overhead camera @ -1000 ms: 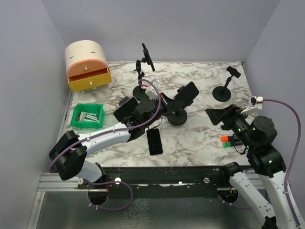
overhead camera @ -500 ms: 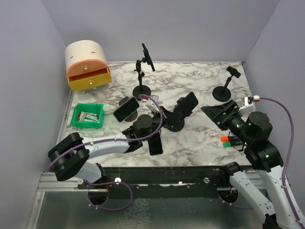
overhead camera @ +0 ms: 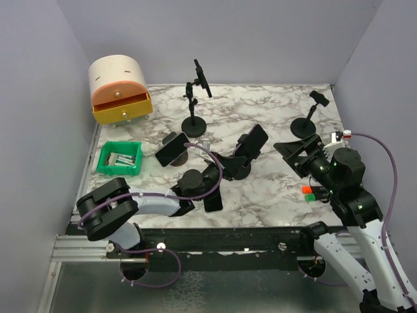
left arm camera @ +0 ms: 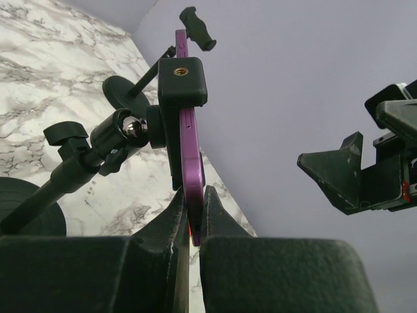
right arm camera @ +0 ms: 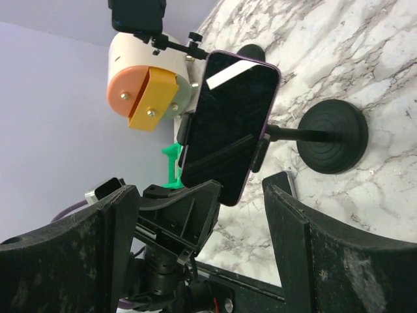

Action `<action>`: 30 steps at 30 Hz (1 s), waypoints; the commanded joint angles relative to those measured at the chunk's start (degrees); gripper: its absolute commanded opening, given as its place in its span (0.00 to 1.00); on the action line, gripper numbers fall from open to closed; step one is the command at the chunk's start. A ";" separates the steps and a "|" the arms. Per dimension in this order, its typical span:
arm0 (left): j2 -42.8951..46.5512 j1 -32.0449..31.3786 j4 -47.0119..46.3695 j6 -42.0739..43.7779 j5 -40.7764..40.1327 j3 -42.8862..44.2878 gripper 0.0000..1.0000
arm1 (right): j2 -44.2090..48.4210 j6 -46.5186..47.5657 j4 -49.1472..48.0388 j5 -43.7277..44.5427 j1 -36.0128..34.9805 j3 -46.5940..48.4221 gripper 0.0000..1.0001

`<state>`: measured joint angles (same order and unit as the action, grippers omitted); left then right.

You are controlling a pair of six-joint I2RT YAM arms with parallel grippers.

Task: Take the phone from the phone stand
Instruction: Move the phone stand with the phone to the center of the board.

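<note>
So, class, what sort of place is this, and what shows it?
Probably a robot test cell: plain walls boxing in a marble table, a left arm and right arm at its edge, staged phone stands.

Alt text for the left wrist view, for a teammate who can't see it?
The left gripper pinches the lower edge of a purple phone that is clamped in the black phone stand. The marble table and the open right gripper lie behind.

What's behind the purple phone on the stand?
From the left wrist view, the black stand clamp sits against the back of the purple phone, then a ball joint and stem slanting down-left. The clamp covers the back's middle. The left gripper pinches the lower edge.
</note>
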<state>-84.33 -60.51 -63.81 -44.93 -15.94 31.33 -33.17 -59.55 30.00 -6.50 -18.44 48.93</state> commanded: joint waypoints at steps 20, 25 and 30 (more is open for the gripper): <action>-18.28 -0.05 -33.82 -0.84 -6.80 -1.23 0.00 | -5.26 6.02 -1.66 3.85 -0.51 -2.69 0.82; -21.91 -0.05 -36.91 -1.95 -6.60 -0.67 0.00 | -5.54 7.32 -1.53 4.29 -0.46 -1.92 0.82; -21.89 -0.05 -36.91 -1.81 -6.29 -1.21 0.09 | -5.63 9.46 -0.91 4.92 -0.46 -1.17 0.83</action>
<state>-102.87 -60.51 -87.53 -46.00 -20.45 32.56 -38.74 -52.90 29.61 -3.44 -18.44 46.63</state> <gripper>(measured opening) 0.051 0.824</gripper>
